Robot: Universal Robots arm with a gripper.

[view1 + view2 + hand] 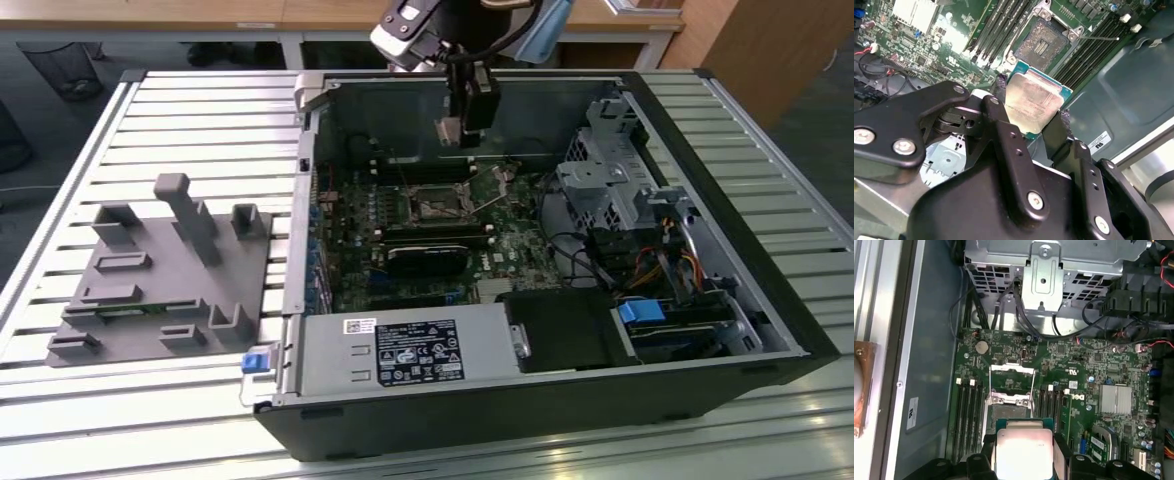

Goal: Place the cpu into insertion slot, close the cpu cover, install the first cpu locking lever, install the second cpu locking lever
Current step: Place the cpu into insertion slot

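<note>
The gripper has its jaws clamped on two opposite edges of the cpu, holding it in the air above the green motherboard near the insertion slot, whose cpu cover stands swung open, presumably to leave the socket free.

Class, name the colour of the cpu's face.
Silvery-tan cpu, clearest in the second wrist view.

Nothing printed is coming through clearly enough to read. In the exterior view a black label, crowded with white print and small signs, is lying on the grey power supply, with a small white sticker sitting beside it. In the first wrist view a narrow pale tag is showing on the case panel. In the second wrist view faint engraving is marking the cpu.
</note>
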